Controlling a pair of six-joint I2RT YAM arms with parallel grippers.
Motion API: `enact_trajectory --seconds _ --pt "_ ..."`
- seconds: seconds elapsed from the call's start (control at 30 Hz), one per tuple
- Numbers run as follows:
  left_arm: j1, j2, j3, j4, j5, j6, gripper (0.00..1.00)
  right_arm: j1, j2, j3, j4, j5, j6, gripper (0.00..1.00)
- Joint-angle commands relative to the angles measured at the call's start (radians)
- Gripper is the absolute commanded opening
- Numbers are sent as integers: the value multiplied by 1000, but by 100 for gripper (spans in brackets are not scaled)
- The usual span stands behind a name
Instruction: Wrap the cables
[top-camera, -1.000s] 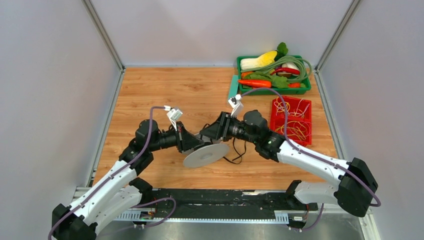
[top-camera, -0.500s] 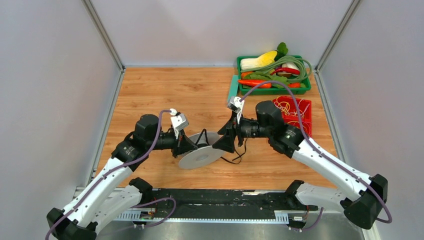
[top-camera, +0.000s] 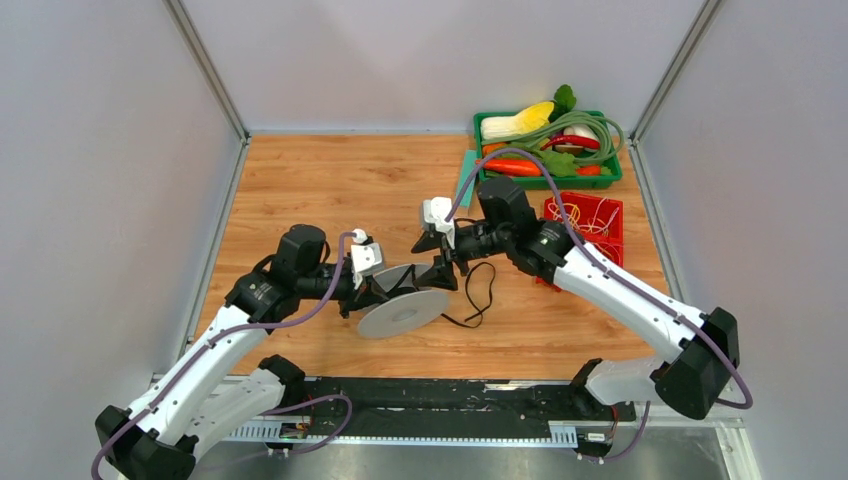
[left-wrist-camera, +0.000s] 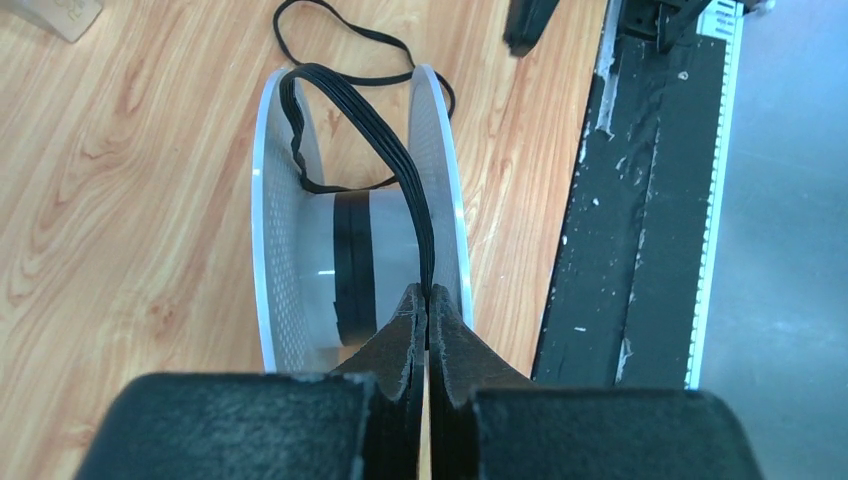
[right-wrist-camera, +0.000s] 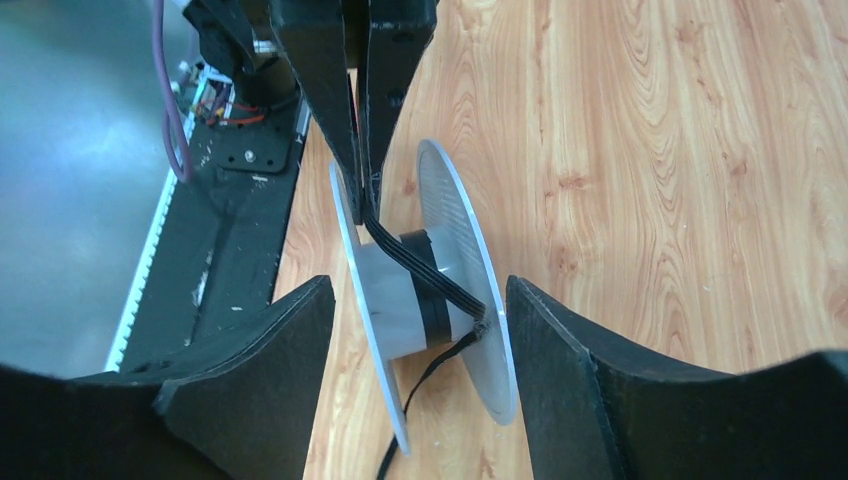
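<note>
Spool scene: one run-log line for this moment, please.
left gripper: shut on cable | right gripper: open, beside spool | spool hub: some cable wound | remaining cable: looped on table

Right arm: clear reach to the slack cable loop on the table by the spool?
Likely yes. The right gripper is open at the spool, and the slack cable loop lies bare on the table beside it. The left gripper pinches the cable on the spool's other side, out of the way.

Wood-grain tabletop. Plain pale grey walls on three sides, aluminium posts at rear corners. Black mounting rail along near edge. Lighting even, diffuse.
</note>
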Motion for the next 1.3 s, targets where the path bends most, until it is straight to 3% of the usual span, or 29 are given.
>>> enact_trajectory --seconds 0.0,0.23,0.6,0.9,0.93,1.07,1.17,1.27 --pt "-1 13 59 -49 22 142 0 21 30 69 -18 -60 -181 66" --pt "0 18 56 -39 31 187 0 47 92 118 -83 -58 -293 56" --pt "0 19 64 -31 34 211 0 65 207 226 -364 -31 -510 45" --pt "0 -7 44 -13 16 200 0 65 207 210 -365 -19 -513 0" --pt "0 -12 41 -2 5 185 5 65 210 210 -370 -9 -514 0" --pt "0 -68 56 -14 -7 170 41 71 222 215 -399 35 -528 0" --pt "2 -151 55 -13 -32 151 51 75 225 211 -411 63 -539 0" --pt "29 -214 39 -13 -55 119 52 81 234 209 -419 99 -551 0"
